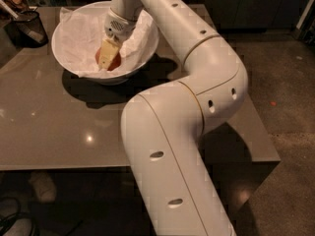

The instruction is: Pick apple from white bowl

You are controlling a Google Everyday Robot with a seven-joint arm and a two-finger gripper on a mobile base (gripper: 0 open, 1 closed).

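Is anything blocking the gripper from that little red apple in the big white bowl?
Nothing visible does. The gripper sits inside the wide white bowl, right at the small red-orange apple; the crumpled white paper lies around them, not between.

The white arm [162, 151] is seen rising from the bottom centre of the frame. It is bent sharply at an elbow [216, 82] at centre right and extended toward the upper left. There the gripper [107, 58] is pointed downward below the wrist [120, 21].

Dim light; gripper [107, 61] inside white bowl [63, 53], shadow [93, 91] beneath.
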